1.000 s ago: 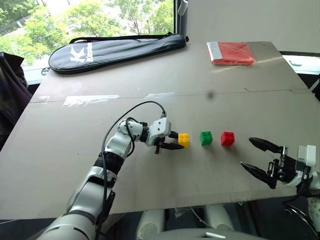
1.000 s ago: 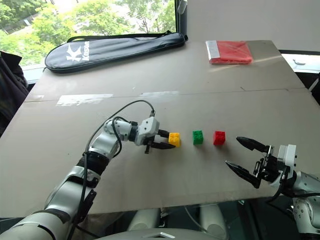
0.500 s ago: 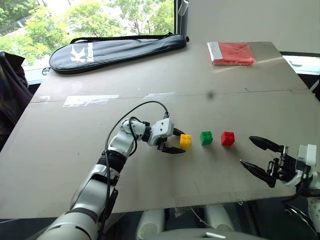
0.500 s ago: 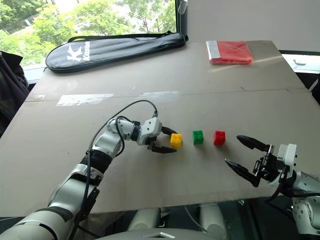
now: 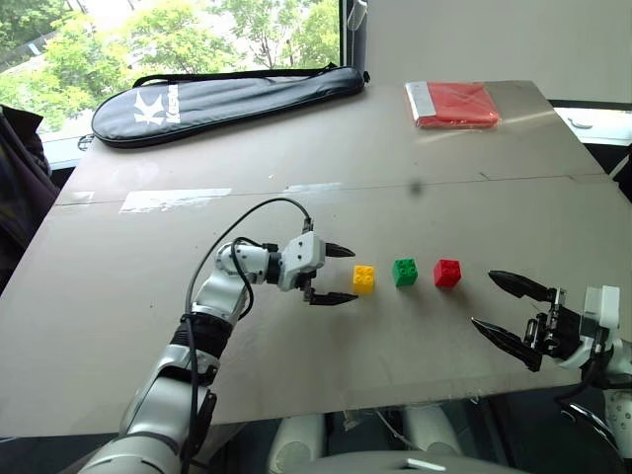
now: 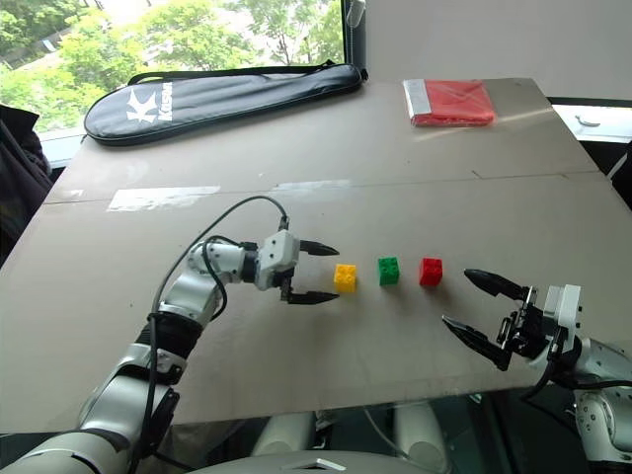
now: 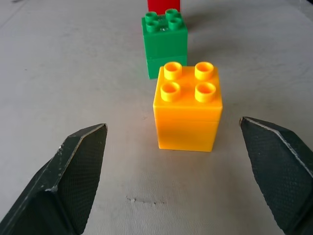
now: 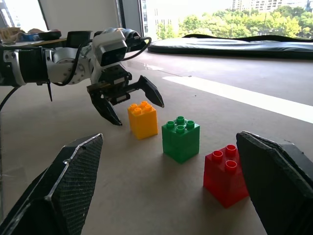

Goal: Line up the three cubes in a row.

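three cubes sit in a row on the table (image 5: 118,326): yellow cube (image 5: 363,279), green cube (image 5: 405,272), red cube (image 5: 446,273). from the head, the left gripper (image 5: 336,275) points sideways at the yellow one, fingers wide, just clear of it. the right gripper (image 5: 511,316) hovers near the table edge, fingers wide, empty. its wrist camera faces the row.
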`<state>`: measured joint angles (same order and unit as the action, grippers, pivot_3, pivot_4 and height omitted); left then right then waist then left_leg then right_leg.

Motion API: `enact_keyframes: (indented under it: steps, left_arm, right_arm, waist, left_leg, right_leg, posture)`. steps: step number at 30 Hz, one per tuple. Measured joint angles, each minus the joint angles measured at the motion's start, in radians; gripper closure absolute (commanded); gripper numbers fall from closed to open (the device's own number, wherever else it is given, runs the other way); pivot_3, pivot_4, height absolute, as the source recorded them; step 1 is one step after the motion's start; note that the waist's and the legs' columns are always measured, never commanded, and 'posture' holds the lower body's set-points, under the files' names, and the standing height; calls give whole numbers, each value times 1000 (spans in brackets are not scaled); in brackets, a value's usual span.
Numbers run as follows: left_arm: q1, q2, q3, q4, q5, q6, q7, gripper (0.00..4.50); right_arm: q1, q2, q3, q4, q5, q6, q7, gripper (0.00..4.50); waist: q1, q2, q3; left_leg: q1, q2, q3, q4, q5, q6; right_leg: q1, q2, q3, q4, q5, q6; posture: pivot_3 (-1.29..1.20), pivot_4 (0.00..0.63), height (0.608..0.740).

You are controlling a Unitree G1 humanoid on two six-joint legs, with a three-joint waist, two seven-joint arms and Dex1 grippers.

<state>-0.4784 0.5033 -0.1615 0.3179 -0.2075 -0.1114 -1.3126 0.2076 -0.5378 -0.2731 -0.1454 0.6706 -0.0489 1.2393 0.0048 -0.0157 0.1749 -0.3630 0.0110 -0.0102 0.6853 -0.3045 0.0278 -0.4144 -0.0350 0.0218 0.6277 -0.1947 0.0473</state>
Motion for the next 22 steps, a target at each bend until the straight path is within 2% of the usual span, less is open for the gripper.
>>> enact_keyframes:
  steps: [7, 9, 11, 15, 22]
  left_arm:
    - [251, 113, 161, -322, -157, 238, 97, 66]
    - [397, 130, 217, -434, -187, 301, 162, 66]
    - [486, 127, 240, -465, -183, 318, 215, 66]
    - [657, 57, 289, -536, -124, 287, 401, 66]
    - [797, 14, 281, -597, -64, 190, 512, 66]
  right_arm:
    - [-10, 2, 1, 43, -3, -11, 21, 0]
    - [-18, 2, 0, 59, -4, -23, 32, 0]
    - [-17, 1, -3, 81, -4, -26, 38, 0]
    - [-35, 0, -5, 139, -8, -42, 49, 0]
    - [-51, -15, -15, 224, -24, -57, 84, 0]
  waist:
    - [-6, 1, 0]
    - [-11, 1, 0]
    - [-13, 1, 0]
    - [-8, 1, 0]
    - [-13, 7, -3]
  left_leg:
    - [0, 2, 0, 0, 0, 0]
    - [1, 2, 1, -1, 0, 0]
    - [1, 3, 1, -1, 0, 0]
    - [2, 3, 1, -1, 0, 0]
    - [3, 3, 4, -1, 0, 0]
  right_leg:
    - [0, -1, 0, 0, -3, -3]
    - [0, -2, 1, 0, -3, -2]
    - [0, -2, 1, 0, -3, -2]
    - [0, -2, 1, 0, -4, 0]
    - [0, -2, 3, 0, -5, 0]
  posture:
    - [0, 150, 740]
    - [0, 150, 740]
    - [0, 150, 740]
    - [0, 150, 740]
    - [0, 150, 740]
